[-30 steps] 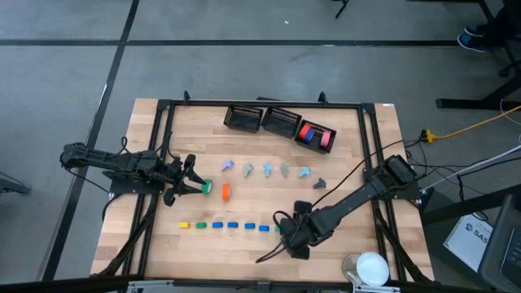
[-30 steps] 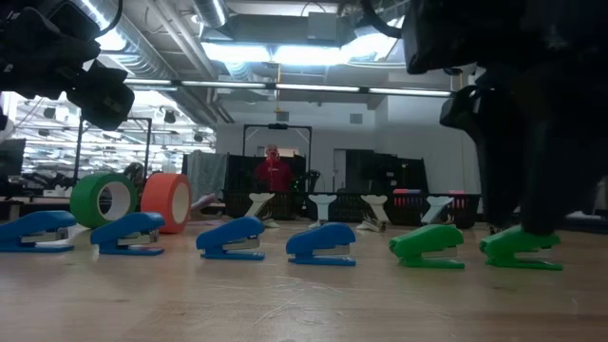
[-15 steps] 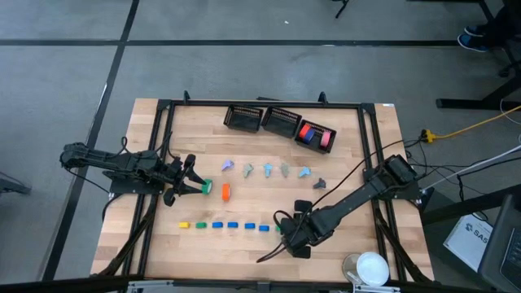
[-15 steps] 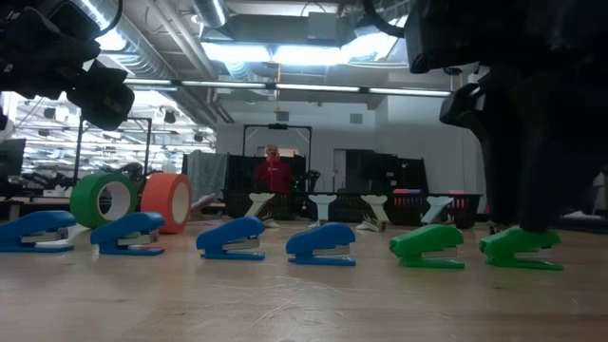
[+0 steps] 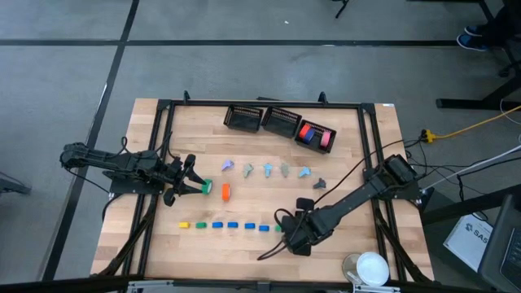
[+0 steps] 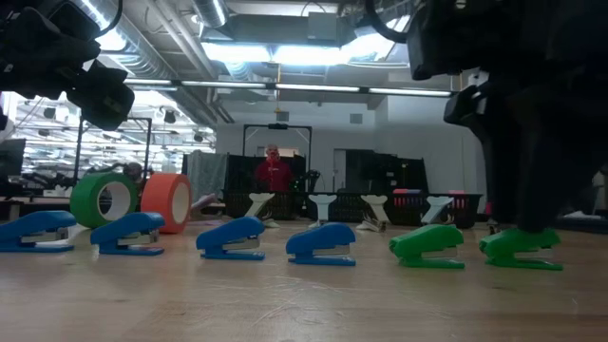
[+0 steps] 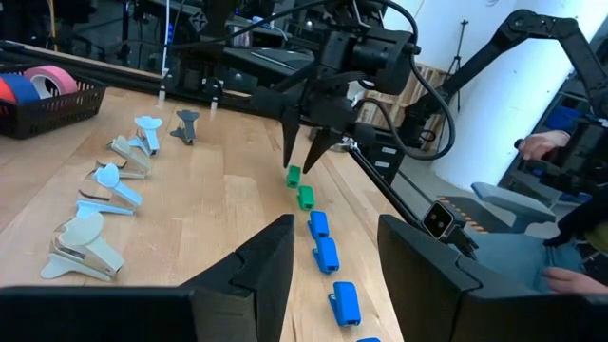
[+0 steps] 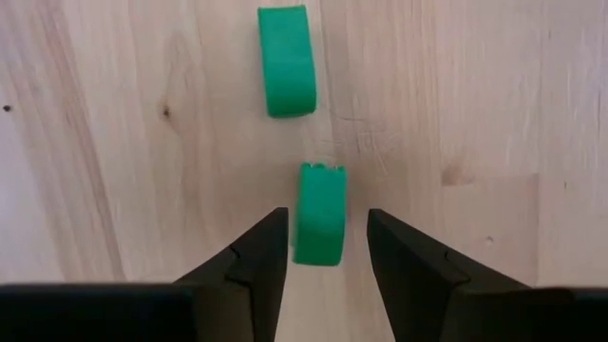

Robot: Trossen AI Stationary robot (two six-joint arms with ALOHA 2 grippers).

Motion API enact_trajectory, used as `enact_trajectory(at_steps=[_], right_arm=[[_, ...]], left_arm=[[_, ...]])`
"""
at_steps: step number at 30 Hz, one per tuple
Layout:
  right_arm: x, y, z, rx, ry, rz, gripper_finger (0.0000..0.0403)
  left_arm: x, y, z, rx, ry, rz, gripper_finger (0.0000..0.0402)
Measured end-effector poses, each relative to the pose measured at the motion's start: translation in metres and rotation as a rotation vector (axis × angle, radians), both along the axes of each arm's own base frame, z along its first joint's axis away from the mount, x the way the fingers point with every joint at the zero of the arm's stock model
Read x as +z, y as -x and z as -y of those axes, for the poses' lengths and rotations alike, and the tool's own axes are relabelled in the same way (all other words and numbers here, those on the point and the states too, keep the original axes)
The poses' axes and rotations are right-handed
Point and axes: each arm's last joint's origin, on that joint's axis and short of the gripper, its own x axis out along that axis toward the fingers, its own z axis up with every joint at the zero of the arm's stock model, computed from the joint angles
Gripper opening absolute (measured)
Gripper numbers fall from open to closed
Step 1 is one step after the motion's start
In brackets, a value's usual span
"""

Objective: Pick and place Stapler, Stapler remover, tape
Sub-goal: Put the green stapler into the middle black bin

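Observation:
A row of small staplers, yellow, green and several blue, rests flat along the table's near side. My right gripper is open and points down over the row's right end. Its fingers stand on either side of the last green stapler without touching it, and a second green stapler lies just beyond. My left gripper is open and raised at the table's left. A green tape roll and an orange one stand on edge by it. Pastel stapler removers lie in a row mid-table.
Three black baskets stand at the far edge; the right one holds red and pink tape rolls. A dark stapler remover lies right of the pastel row. A white cup sits at the near right corner. Bare wood lies between the rows.

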Motion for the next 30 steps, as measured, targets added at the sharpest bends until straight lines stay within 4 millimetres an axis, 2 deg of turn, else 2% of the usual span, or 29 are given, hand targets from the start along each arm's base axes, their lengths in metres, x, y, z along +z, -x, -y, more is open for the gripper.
enact_trajectory(at_steps=[8,14,17,21,30], right_arm=[[-0.014,0.002,0.009,-0.067,-0.014,-0.003,0.0151],[-0.013,0.001,0.008,-0.060,-0.023,0.010,0.0149],[-0.013,0.001,0.008,-0.056,-0.040,-0.006,0.0126],[-0.013,0.000,0.010,-0.059,-0.071,-0.025,0.0072],[-0.005,-0.004,0.019,-0.051,-0.111,-0.043,0.0070]], left_arm=[[0.000,0.000,0.000,0.000,0.000,0.000,0.0150],[0.000,0.000,0.000,0.000,0.000,0.000,0.0150],[0.000,0.000,0.000,0.000,0.000,0.000,0.0150],[0.000,0.000,0.000,0.000,0.000,0.000,0.0150],[0.000,0.000,0.000,0.000,0.000,0.000,0.0150]])
